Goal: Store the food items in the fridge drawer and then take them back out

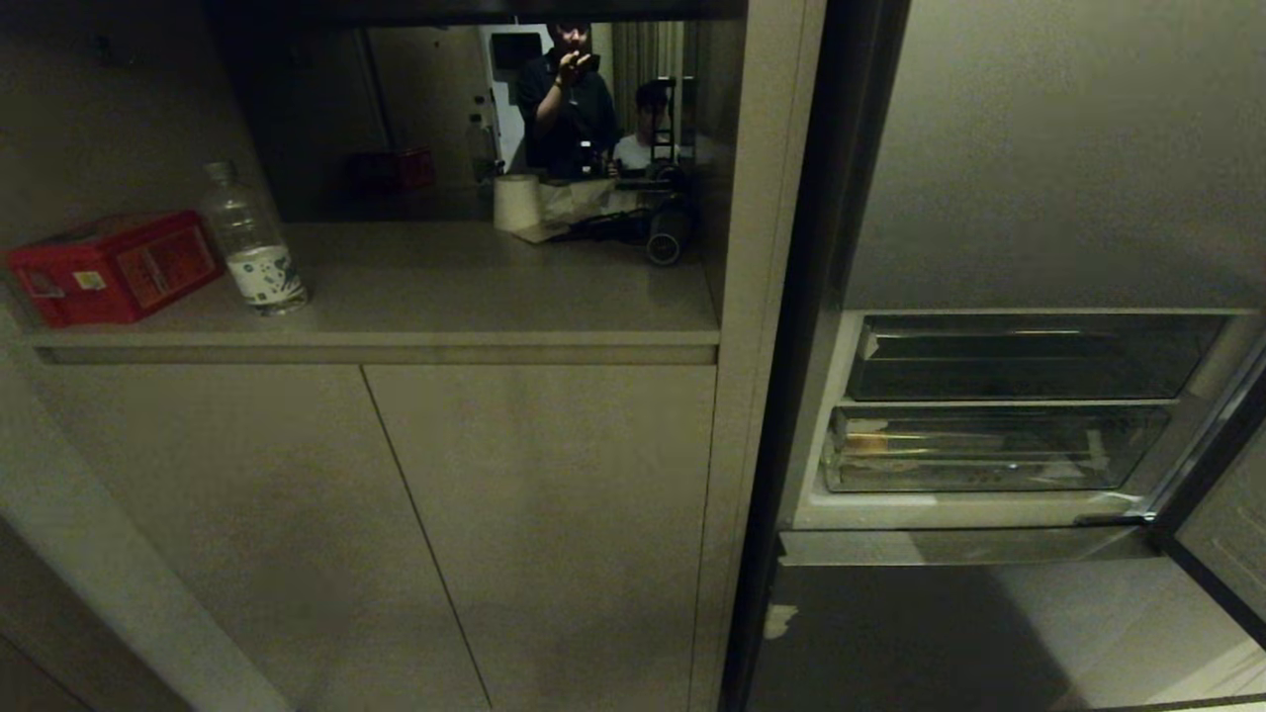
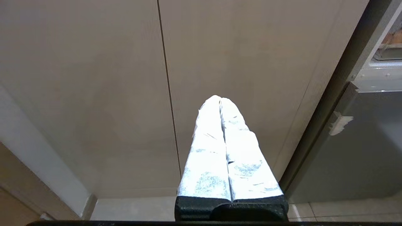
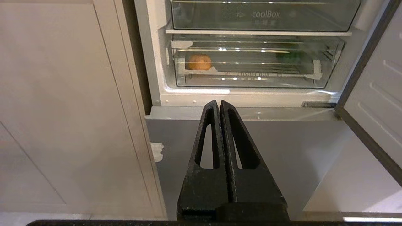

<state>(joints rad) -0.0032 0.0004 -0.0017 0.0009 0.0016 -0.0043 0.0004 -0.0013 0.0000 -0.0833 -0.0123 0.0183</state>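
Observation:
The fridge drawer (image 3: pixel 251 82) is the lower clear bin of the open grey fridge, pushed in; it also shows in the head view (image 1: pixel 989 477). Inside it, at one end, lies the orange-tan lumpy food item (image 3: pixel 199 61), faintly visible in the head view (image 1: pixel 866 444). A dark-green food item (image 3: pixel 290 56) sits dimly at the other end. My right gripper (image 3: pixel 217 102) is shut and empty, below the drawer and in front of the lower grey door panel. My left gripper (image 2: pixel 220 98), with white-wrapped fingers, is shut and empty, facing the beige cabinet doors. Neither arm shows in the head view.
A clear "coolBox" tray (image 3: pixel 263 15) sits above the drawer. The fridge door (image 3: pixel 377 94) stands open on the right. On the counter (image 1: pixel 445 297) are a red box (image 1: pixel 114 265), a water bottle (image 1: pixel 252 242) and a paper roll (image 1: pixel 516 201). People show in the mirror behind the counter.

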